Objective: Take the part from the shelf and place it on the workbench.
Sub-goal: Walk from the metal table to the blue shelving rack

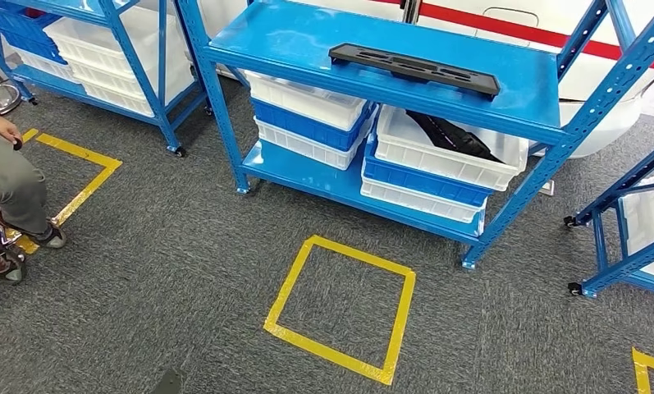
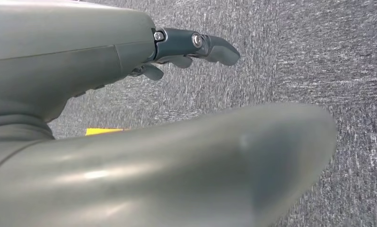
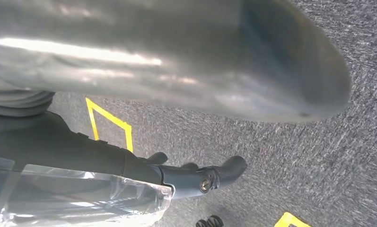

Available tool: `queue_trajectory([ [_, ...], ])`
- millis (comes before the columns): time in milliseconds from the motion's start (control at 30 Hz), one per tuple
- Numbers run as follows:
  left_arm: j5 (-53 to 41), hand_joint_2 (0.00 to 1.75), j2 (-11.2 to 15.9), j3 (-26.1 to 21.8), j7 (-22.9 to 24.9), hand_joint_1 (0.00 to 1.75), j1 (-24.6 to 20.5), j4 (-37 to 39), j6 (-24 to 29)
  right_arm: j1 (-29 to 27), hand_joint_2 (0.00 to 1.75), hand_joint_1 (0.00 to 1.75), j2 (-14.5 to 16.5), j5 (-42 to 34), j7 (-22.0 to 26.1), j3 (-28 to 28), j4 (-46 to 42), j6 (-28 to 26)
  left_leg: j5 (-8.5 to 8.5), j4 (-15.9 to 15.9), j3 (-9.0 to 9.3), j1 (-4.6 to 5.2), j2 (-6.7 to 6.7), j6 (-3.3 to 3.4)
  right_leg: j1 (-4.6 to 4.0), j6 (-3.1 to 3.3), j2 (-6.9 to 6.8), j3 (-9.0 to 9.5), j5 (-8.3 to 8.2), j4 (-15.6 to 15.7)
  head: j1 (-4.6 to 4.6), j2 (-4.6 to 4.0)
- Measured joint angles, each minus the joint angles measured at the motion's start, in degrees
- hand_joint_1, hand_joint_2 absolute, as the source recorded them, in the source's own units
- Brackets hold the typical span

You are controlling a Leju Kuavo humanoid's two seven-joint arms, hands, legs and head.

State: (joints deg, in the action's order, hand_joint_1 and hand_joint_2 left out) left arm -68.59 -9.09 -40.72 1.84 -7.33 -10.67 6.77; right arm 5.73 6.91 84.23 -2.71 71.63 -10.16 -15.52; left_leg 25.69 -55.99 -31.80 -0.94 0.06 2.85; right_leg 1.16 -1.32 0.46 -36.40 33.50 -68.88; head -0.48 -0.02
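Lying flat on blue shelf (image 1: 307, 37): long black part (image 1: 413, 69), likely rigid, light; grasp mid-length. Left hand (image 2: 129, 94), right hand (image 3: 167, 142) hanging, fingers apart, empty.

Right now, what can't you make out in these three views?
- Head view: the dark item in the white bin is mostly hidden under the shelf that carries the part.
- Head view: the person is cut off by the left edge.
- Left wrist view: the floor is partly hidden behind the left thumb.
- Right wrist view: the right hand is partly hidden by shiny clear plastic.
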Motion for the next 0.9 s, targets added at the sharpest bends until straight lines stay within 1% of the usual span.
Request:
queue_trajectory([
  [33, -0.09, 0.00, -0.01, -0.04, 0.02, 0.00, 0.01, 0.00, -0.01, -0.08, 0.00, 0.00, -0.01, -0.02, -0.03, 0.00, 0.00, 0.00, 0.15, -0.02, 0.11, 0.07, -0.01, 0.05, 0.04, -0.16, 0.00, -1.96, 0.84, -3.12, 0.00, 0.00],
  [67, -0.17, 0.00, -0.02, -0.08, 0.05, 0.00, 0.01, 0.00, -0.03, -0.16, 0.00, 0.00, -0.02, -0.03, -0.08, 0.01, 0.00, 0.00, 0.32, -0.04, 0.26, 0.08, -0.06, 0.01, 0.08, -0.59, -0.01, -2.91, 0.65, -4.19, 0.03, 0.00],
  [100, -0.24, 0.00, -0.04, -0.10, 0.08, 0.00, 0.02, 0.00, -0.05, -0.20, 0.00, 0.00, -0.03, -0.03, -0.12, 0.01, 0.00, -0.01, 0.53, -0.06, 0.51, 0.05, -0.13, -0.13, 0.15, -1.22, -0.04, -2.60, -0.55, -2.84, 0.11, 0.00],
  [133, -0.28, 0.00, -0.07, -0.12, 0.10, 0.00, 0.02, 0.00, -0.07, -0.21, 0.00, 0.00, -0.05, -0.03, -0.16, 0.01, 0.00, -0.02, 0.79, -0.08, 0.86, -0.01, -0.20, -0.34, 0.28, -1.88, -0.12, -1.11, -2.49, 0.77, 0.16, 0.00],
  [167, -0.28, 0.00, -0.08, -0.13, 0.13, 0.00, 0.02, 0.00, -0.07, -0.21, 0.00, 0.00, -0.07, -0.03, -0.17, 0.01, 0.00, -0.03, 1.09, -0.09, 1.20, -0.03, -0.23, -0.65, 0.43, -2.33, -0.33, 0.78, -4.55, 5.13, 0.30, 0.00],
  [200, -0.28, 0.00, -0.08, -0.13, 0.16, 0.00, 0.01, 0.00, -0.05, -0.18, 0.00, 0.00, -0.08, -0.03, -0.17, -0.01, 0.00, -0.04, 1.45, -0.14, 1.50, 0.09, -0.24, -1.04, 0.43, -2.40, -0.49, 2.53, -6.19, 8.80, 0.42, 0.00],
  [233, -0.27, 0.00, -0.08, -0.13, 0.22, 0.00, -0.01, 0.00, -0.03, -0.17, 0.00, 0.00, -0.07, -0.03, -0.17, -0.02, 0.00, -0.04, 1.77, -0.18, 1.71, 0.23, -0.24, -1.39, 0.40, -2.08, -0.60, 3.66, -7.19, 11.18, 0.41, 0.00],
  [267, -0.27, 0.00, -0.07, -0.13, 0.27, 0.00, -0.02, 0.00, -0.03, -0.18, 0.00, 0.00, -0.05, -0.02, -0.17, -0.03, 0.00, -0.04, 2.02, -0.20, 1.81, 0.36, -0.23, -1.69, 0.27, -1.53, -0.67, 4.09, -7.53, 12.06, 0.43, 0.00],
  [300, -0.26, 0.00, -0.07, -0.13, 0.31, 0.00, -0.04, 0.00, -0.07, -0.17, 0.00, 0.00, -0.02, -0.02, -0.17, -0.04, 0.00, -0.04, 2.20, -0.20, 1.90, 0.40, -0.22, -1.92, 0.09, -0.94, -0.58, 4.20, -7.47, 12.06, 0.38, 0.00],
  [367, -0.26, 0.00, -0.05, -0.14, 0.33, 0.00, -0.08, -0.01, -0.15, -0.19, 0.00, 0.00, 0.03, 0.00, -0.17, -0.05, 0.00, -0.04, 2.71, -0.64, 1.92, 0.08, -0.21, -2.38, 0.31, 0.06, -0.47, 4.43, -7.26, 12.08, 0.31, 0.00],
  [400, -0.26, 0.00, -0.04, -0.15, 0.33, 0.00, -0.11, -0.02, -0.15, -0.19, 0.00, 0.00, 0.05, 0.01, -0.17, -0.05, 0.00, -0.04, 3.52, -2.02, 1.40, -0.06, -0.21, -2.63, 0.43, 0.52, -0.42, 4.70, -7.10, 12.12, 0.25, 0.00],
  [433, -0.26, 0.00, -0.04, -0.15, 0.33, 0.00, -0.14, -0.02, -0.14, -0.17, 0.00, 0.00, 0.05, 0.03, -0.17, -0.07, 0.00, -0.04, 4.90, -4.70, 0.17, -0.18, -0.21, -2.88, 0.54, 0.98, -0.39, 5.04, -6.92, 12.17, 0.19, 0.00],
  [467, -0.26, 0.00, -0.05, -0.14, 0.35, 0.00, -0.14, -0.02, -0.14, -0.15, 0.00, 0.00, 0.05, 0.03, -0.17, -0.08, 0.00, -0.04, 6.60, -8.52, -1.76, -0.21, -0.20, -3.04, 0.44, 1.35, -0.40, 5.31, -6.67, 12.18, 0.13, 0.00],
  [500, -0.25, 0.00, -0.06, -0.14, 0.40, 0.00, -0.13, -0.02, -0.14, -0.14, 0.00, 0.00, 0.03, 0.03, -0.17, -0.08, 0.00, -0.04, 8.25, -12.77, -4.17, -0.22, -0.20, -3.16, 0.31, 1.69, -0.40, 5.56, -6.43, 12.18, 0.10, 0.00],
  [533, -0.23, 0.00, -0.05, -0.14, 0.46, 0.00, -0.09, -0.02, -0.13, -0.16, 0.00, 0.00, 0.02, 0.02, -0.17, -0.09, 0.00, -0.04, 9.16, -16.29, -6.44, -0.21, -0.21, -3.18, 0.15, 1.92, -0.38, 5.84, -6.19, 12.18, 0.10, 0.00],
  [567, -0.22, 0.00, -0.04, -0.15, 0.53, 0.00, -0.05, -0.02, -0.12, -0.19, 0.00, 0.00, 0.02, 0.02, -0.17, -0.09, 0.00, -0.04, 8.87, -17.95, -7.93, -0.20, -0.21, -3.08, -0.02, 2.06, -0.30, 6.18, -5.91, 12.17, 0.10, 0.00],
  [600, -0.20, 0.00, -0.02, -0.16, 0.57, 0.00, -0.02, -0.02, -0.10, -0.21, 0.00, 0.00, 0.02, 0.00, -0.17, -0.09, 0.00, -0.03, 7.31, -17.28, -8.29, -0.17, -0.21, -2.82, -0.18, 2.11, -0.17, 6.61, -5.60, 12.17, 0.09, 0.00],
  [633, -0.20, 0.00, -0.01, -0.17, 0.60, 0.00, 0.00, -0.02, -0.08, -0.21, 0.00, 0.00, 0.04, -0.01, -0.17, -0.09, 0.00, -0.01, 4.83, -14.45, -7.53, -0.09, -0.21, -2.38, -0.33, 2.08, -0.04, 7.13, -5.24, 12.18, 0.08, 0.00],
  [667, -0.19, 0.00, 0.03, -0.17, 0.61, 0.00, -0.01, -0.02, -0.07, -0.20, 0.00, 0.00, 0.09, -0.02, -0.17, -0.09, 0.00, 0.02, 2.12, -10.33, -6.02, 0.09, -0.22, -1.74, -0.43, 2.02, 0.09, 7.60, -4.87, 12.22, 0.08, 0.00],
  [700, -0.19, 0.00, 0.09, -0.17, 0.62, 0.00, -0.02, -0.02, -0.07, -0.17, 0.00, 0.00, 0.19, -0.03, -0.17, -0.09, 0.01, 0.04, 0.40, -6.59, -4.44, 0.32, -0.15, -1.11, -0.66, 1.84, 0.16, 7.95, -4.47, 12.25, 0.12, 0.00],
  [733, -0.19, 0.00, 0.12, -0.16, 0.63, 0.00, -0.06, -0.02, -0.07, -0.15, 0.00, 0.00, 0.28, -0.03, -0.17, -0.09, 0.01, 0.05, -0.43, -3.90, -3.23, 0.58, -0.08, -0.58, -0.78, 1.59, 0.18, 8.13, -4.12, 12.35, 0.14, 0.00],
  [767, -0.19, 0.00, 0.14, -0.15, 0.64, 0.00, -0.09, -0.02, -0.07, -0.14, 0.00, 0.00, 0.36, -0.03, -0.17, -0.09, 0.01, 0.05, -0.45, -2.42, -2.59, 0.82, -0.01, -0.18, -0.87, 1.26, 0.18, 8.42, -3.95, 12.47, 0.16, 0.00],
  [800, -0.19, 0.00, 0.14, -0.15, 0.66, 0.00, -0.10, -0.01, -0.07, -0.15, 0.00, 0.00, 0.40, -0.03, -0.17, -0.09, 0.01, 0.06, 0.04, -1.87, -2.42, 0.97, 0.05, 0.07, -1.05, 0.73, 0.16, 8.71, -4.05, 12.30, 0.13, 0.00],
  [833, -0.20, 0.00, 0.11, -0.16, 0.67, 0.00, -0.10, -0.01, -0.06, -0.17, 0.00, 0.00, 0.37, -0.04, -0.17, -0.09, 0.01, 0.07, 0.05, -1.43, -2.03, 1.00, -0.02, 0.30, -1.08, 0.32, 0.14, 9.02, -4.19, 12.15, 0.04, 0.00],
  [867, -0.20, 0.00, 0.09, -0.17, 0.68, 0.00, -0.08, -0.01, -0.05, -0.17, 0.00, 0.00, 0.34, -0.04, -0.17, -0.09, 0.00, 0.07, -0.02, -0.95, -1.48, 0.91, -0.04, 0.54, -1.15, -0.01, 0.08, 9.27, -4.16, 11.69, 0.01, 0.00],
  [900, -0.22, 0.00, 0.08, -0.19, 0.69, 0.00, -0.07, 0.00, -0.02, -0.16, 0.00, 0.00, 0.33, -0.04, -0.17, -0.09, 0.00, 0.07, -0.09, -0.57, -0.84, 0.78, -0.06, 0.75, -1.20, -0.25, 0.03, 8.93, -3.88, 10.54, 0.02, 0.00],
])
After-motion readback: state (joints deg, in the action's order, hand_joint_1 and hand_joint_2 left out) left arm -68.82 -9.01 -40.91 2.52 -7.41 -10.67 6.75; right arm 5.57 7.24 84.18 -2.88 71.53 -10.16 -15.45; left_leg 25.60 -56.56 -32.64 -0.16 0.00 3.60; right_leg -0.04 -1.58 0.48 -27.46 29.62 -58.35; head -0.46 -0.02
